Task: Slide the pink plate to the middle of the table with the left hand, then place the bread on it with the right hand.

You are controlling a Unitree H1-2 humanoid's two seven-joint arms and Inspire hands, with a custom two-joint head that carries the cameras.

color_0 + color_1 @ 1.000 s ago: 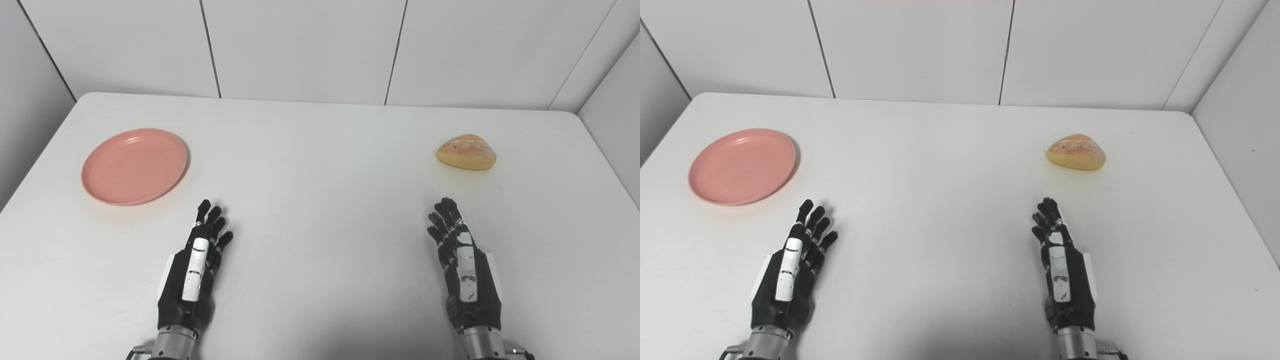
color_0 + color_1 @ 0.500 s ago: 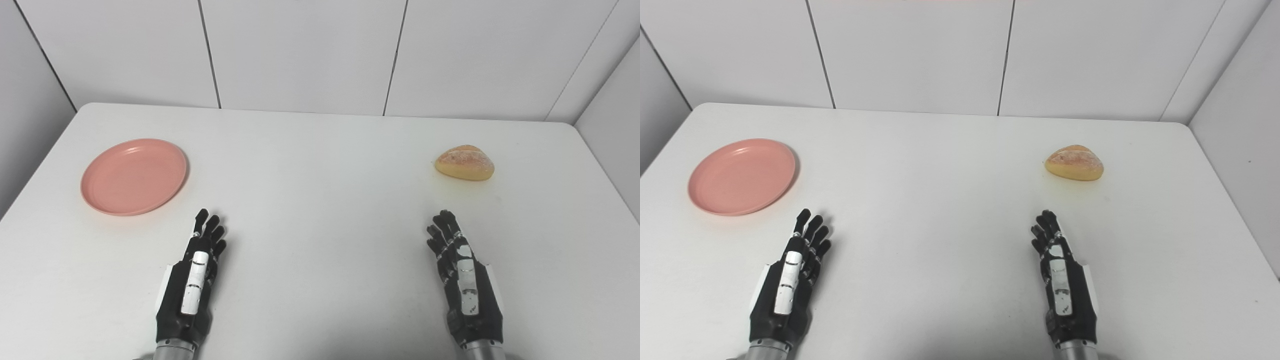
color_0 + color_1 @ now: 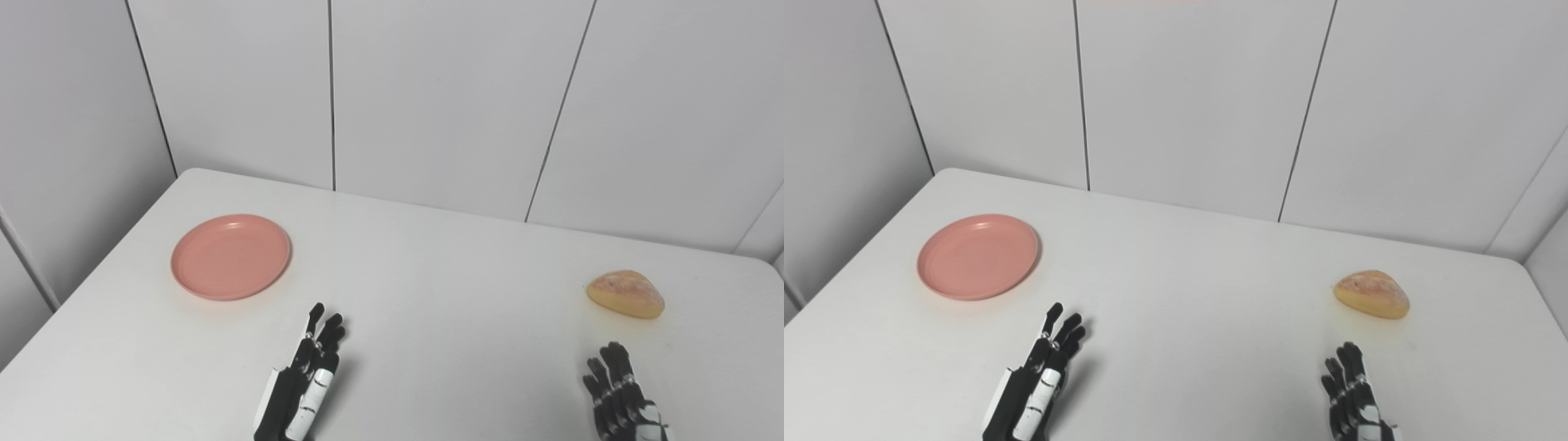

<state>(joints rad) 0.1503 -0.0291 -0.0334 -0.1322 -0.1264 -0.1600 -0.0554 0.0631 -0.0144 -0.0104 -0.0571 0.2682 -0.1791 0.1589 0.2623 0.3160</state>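
The robot's head had tipped up and swung, so the whole view shifted; nothing on the table (image 3: 441, 306) itself moved. The pink plate (image 3: 231, 256) lay near the left edge, the bread (image 3: 626, 294) near the right. The left hand (image 3: 300, 389) and right hand (image 3: 621, 398) lay flat, fingers spread, holding nothing, so sliding had not begun.

matt pink plate (image 3: 230, 256); crusty bread (image 3: 625, 294)

On the table (image 3: 429, 294) the plate (image 3: 231, 256) lies at the left side and the bread (image 3: 625, 294) at the right side — the two are well apart. The left hand (image 3: 300, 386) is at the near edge, before the plate and a little to its right. The right hand (image 3: 621, 398) is also at the near edge — just before the bread, not touching it.
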